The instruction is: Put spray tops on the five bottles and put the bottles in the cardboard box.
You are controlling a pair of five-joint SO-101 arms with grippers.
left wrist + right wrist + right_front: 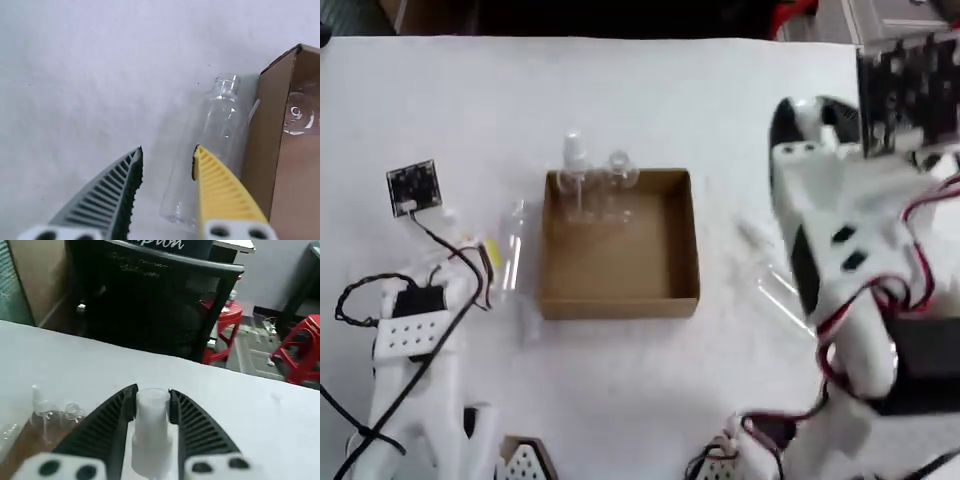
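High view: 2 standing bottles (595, 180) sit at the cardboard box's (620, 300) far wall. 1 lying bottle (513, 248) is on the bench (720, 100) just beside it.

Left wrist view: left gripper (167, 149) is spread, lined up next to that uncapped bottle, probably to grab it.

Right wrist view: right gripper (152, 390) is pinching a white spray top (150, 425) upright, I guess ready for a bare neck.

Desk (720, 100) was white; cardboard box (620, 300) brown; bottle (212, 135) at its 9 o'clock clear. Left gripper (168, 148) was grey and yellow, ribbed; right gripper (152, 390) black, ribbed; spray top (150, 435) white.
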